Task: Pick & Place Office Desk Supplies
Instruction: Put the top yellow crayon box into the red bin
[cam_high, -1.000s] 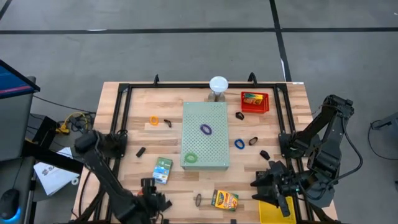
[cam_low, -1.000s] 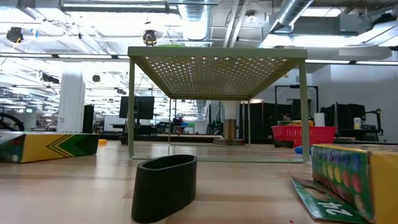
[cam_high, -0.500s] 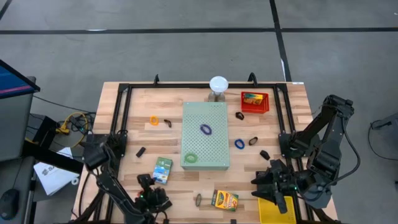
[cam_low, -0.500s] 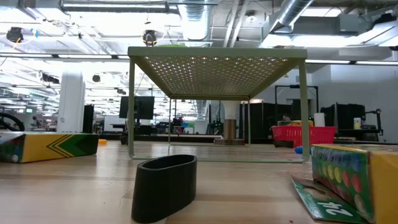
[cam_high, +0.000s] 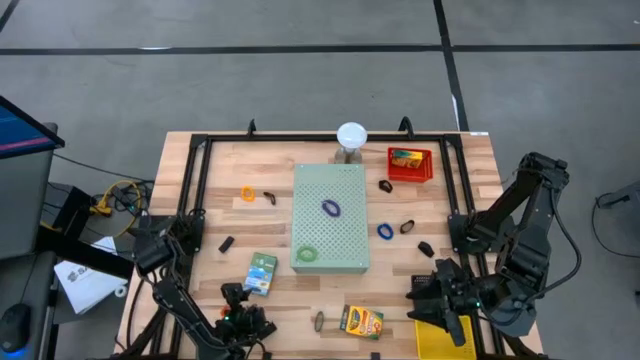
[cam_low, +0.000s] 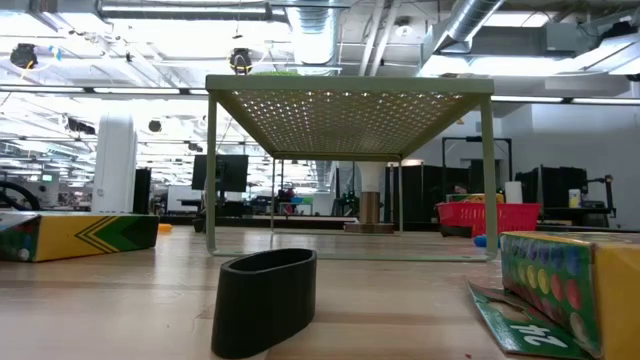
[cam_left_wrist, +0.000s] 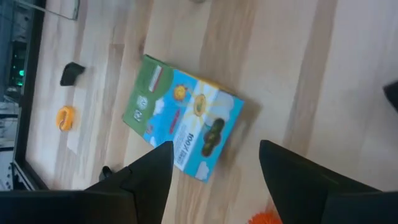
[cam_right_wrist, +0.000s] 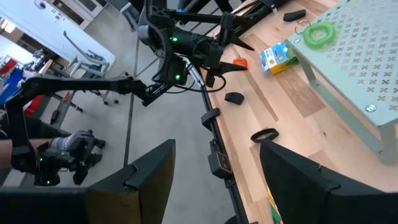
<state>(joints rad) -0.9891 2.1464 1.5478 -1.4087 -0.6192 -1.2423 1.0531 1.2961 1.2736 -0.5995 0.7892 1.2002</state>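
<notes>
My left gripper is open near the table's near-left edge, a short way on the near side of the teal printed box. In the left wrist view the box lies flat beyond the open fingers. My right gripper waits open near the near-right corner. A yellow-green crayon box lies near the near edge. A purple loop and a green loop rest on the pale-green board. An orange loop and a blue loop lie on the wood.
Small black clips are scattered around the board. A red bin and the white dome stand at the far edge. A dark oval ring lies between the two boxes. A black frame rail runs along the table's left side.
The left arm has changed posture and looks lower over the table; its gripper stays by the near edge beside the teal box. No object on the table has moved.
</notes>
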